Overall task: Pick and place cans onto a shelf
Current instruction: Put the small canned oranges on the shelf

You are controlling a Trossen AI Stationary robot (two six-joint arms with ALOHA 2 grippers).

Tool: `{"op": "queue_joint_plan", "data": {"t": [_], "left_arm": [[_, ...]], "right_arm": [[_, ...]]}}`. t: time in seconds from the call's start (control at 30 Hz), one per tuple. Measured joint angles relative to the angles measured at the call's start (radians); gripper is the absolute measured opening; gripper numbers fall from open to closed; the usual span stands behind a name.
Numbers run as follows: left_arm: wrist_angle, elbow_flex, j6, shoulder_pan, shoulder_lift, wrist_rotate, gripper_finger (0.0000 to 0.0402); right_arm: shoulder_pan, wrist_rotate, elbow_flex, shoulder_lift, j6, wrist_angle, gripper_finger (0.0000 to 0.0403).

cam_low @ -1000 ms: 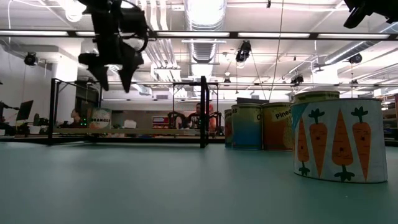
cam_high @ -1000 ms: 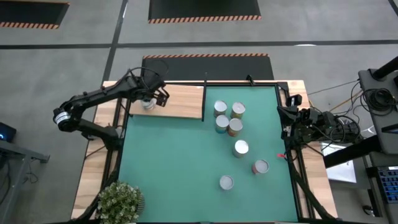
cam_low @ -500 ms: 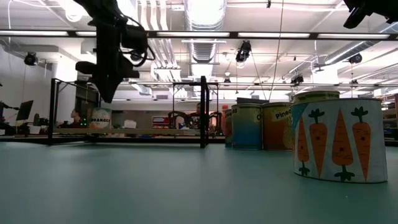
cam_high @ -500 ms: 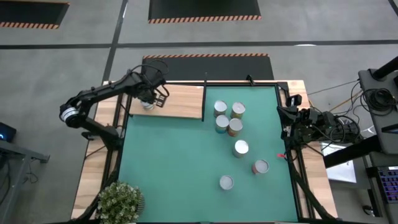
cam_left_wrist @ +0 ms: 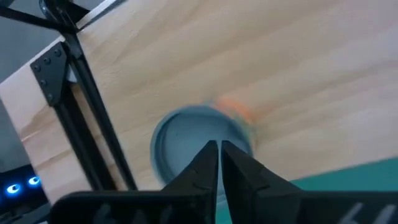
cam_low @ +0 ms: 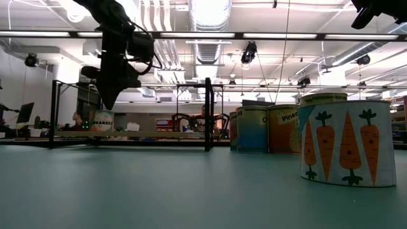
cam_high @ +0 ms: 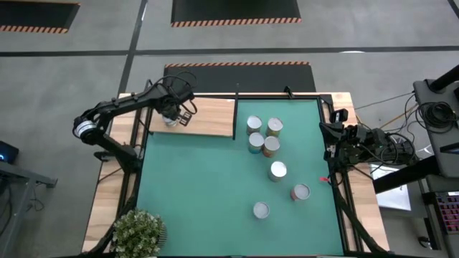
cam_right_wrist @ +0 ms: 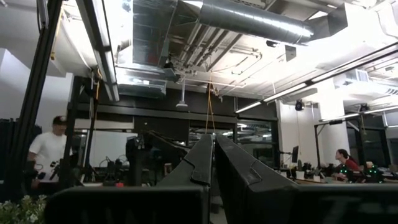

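On the shelf (cam_high: pixel 208 118) at the far left corner of the green mat (cam_high: pixel 208 193) I count one can (cam_high: pixel 170 120) placed, standing near the board's left end. Seven cans are left on the mat: a cluster of four (cam_high: pixel 262 135) near the far side, then three singles trailing toward the near right (cam_high: pixel 278 170), (cam_high: pixel 300 192), (cam_high: pixel 261 210). So by my estimate roughly one of eight done. My left gripper (cam_left_wrist: pixel 218 163) hangs over the placed can, fingers pressed together, nothing held. Right gripper (cam_right_wrist: pixel 211 158) is parked off the table's right edge, fingers also together, empty. Labels: shelf can reads "ORANGE" (cam_low: pixel 103 119); one in the cluster starts "Pine…" (cam_low: pixel 284 129), rest cut off; nearest can (cam_low: pixel 344 151) shows carrot drawings, no text I can read.
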Motion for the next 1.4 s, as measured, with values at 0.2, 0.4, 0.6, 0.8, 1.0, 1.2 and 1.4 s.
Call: {"op": "queue_joint_plan", "data": {"t": [0.2, 0.4, 0.6, 0.8, 1.0, 1.2, 1.4], "left_arm": [[-0.076, 0.000, 0.030, -0.001, 0.000, 0.006, 0.0000], [-0.085, 0.000, 0.043, -0.001, 0.000, 0.007, 0.0000], [-0.147, 0.000, 0.053, -0.001, 0.000, 0.007, 0.0000], [-0.065, 0.000, 0.052, -0.001, -0.001, 0.008, 0.0000], [-0.055, -0.003, 0.052, -0.001, -0.001, 0.008, 0.0000], [-0.069, -0.040, 0.052, -0.001, -0.002, 0.008, 0.0000], [-0.102, -0.066, 0.049, -0.004, -0.003, 0.007, 0.0000]], "right_arm": [[0.000, 0.000, 0.000, 0.000, -0.005, 0.000, 0.0009], [0.000, 0.000, 0.000, 0.000, -0.001, 0.000, 0.0009], [0.000, 0.000, 0.000, 0.000, -0.005, 0.000, 0.0009], [0.000, 0.000, 0.000, 0.000, -0.008, -0.001, 0.0009], [0.000, 0.000, 0.000, 0.000, -0.008, -0.001, 0.0009], [0.000, 0.000, 0.000, 0.000, -0.008, -0.007, 0.0009], [0.000, 0.000, 0.000, 0.000, -0.008, -0.008, 0.0009]]}}
